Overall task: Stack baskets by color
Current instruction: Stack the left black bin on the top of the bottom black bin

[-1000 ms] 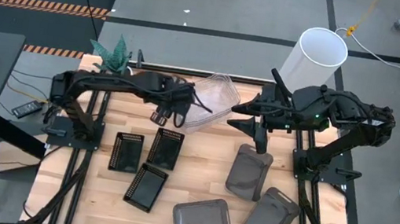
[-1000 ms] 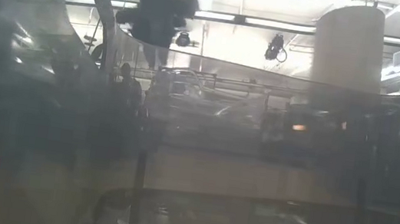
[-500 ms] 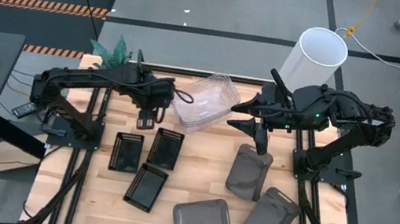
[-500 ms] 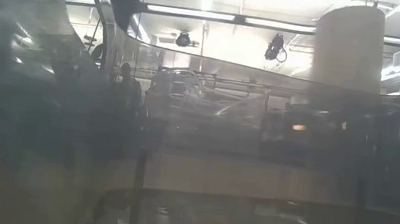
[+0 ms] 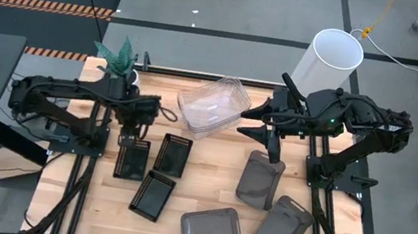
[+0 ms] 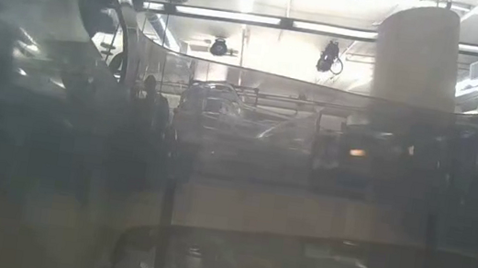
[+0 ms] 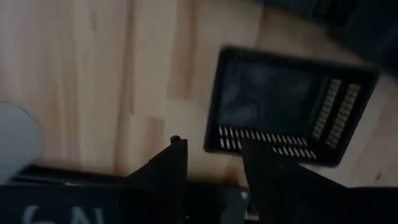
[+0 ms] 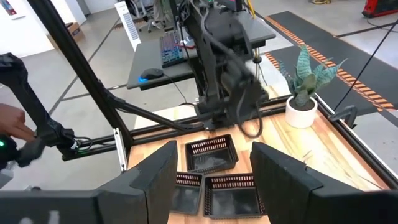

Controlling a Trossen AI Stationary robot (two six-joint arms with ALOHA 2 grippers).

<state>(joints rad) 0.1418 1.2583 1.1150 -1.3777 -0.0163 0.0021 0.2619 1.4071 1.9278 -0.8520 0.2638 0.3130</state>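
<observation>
Three black perforated baskets lie flat at the table's left: one (image 5: pixel 132 158), one (image 5: pixel 173 155) and one (image 5: pixel 152 195). My left gripper (image 7: pixel 211 155) hangs open above the far end of the leftmost one (image 7: pixel 289 115), pointing down, with nothing between its fingers. Clear baskets (image 5: pixel 212 107) sit nested at the far middle. Smoky grey baskets (image 5: pixel 260 179), (image 5: pixel 284 228), (image 5: pixel 211 232) lie at the near right. My right gripper (image 8: pixel 217 177) waits open, raised beside the clear baskets.
A tall white cylinder (image 5: pixel 329 60) stands beyond the far right edge, and a small potted plant (image 5: pixel 120 58) at the far left corner. The low view is blocked by a translucent basket wall (image 6: pixel 229 207) close to the camera. A person's hand (image 8: pixel 11 124) shows beyond the table.
My left gripper has drawn away from the clear baskets toward the table's left and near edges, and now hangs over the leftmost black basket; its wrist has rolled on the way. The clear baskets have stayed where they were.
</observation>
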